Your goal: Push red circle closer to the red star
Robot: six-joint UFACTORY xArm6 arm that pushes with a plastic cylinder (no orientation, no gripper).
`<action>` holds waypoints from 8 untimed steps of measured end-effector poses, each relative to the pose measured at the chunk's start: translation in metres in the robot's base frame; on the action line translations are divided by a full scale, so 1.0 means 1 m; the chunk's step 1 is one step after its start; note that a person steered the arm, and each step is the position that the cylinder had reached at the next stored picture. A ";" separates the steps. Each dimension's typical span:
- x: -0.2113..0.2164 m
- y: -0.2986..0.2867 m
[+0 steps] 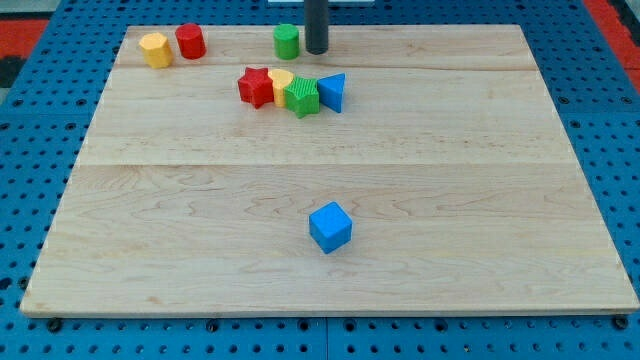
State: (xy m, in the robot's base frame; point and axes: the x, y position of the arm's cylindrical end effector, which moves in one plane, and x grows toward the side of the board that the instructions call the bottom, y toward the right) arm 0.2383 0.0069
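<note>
The red circle (190, 41) stands near the view's top left, touching or almost touching a yellow hexagon (155, 49) on its left. The red star (256, 87) lies lower and to the right, at the left end of a tight row with a yellow block (281, 82), a green block (301, 97) and a blue triangle (333, 92). My tip (316, 50) is at the view's top centre, just right of a green circle (287, 41), well to the right of the red circle and above the row.
A blue cube (330, 226) sits alone in the lower middle of the wooden board (480, 200). A blue pegboard surface (620, 150) surrounds the board.
</note>
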 end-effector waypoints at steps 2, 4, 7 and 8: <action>0.003 0.035; 0.005 0.057; 0.171 0.143; 0.182 0.060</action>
State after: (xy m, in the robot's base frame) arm 0.4206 0.0673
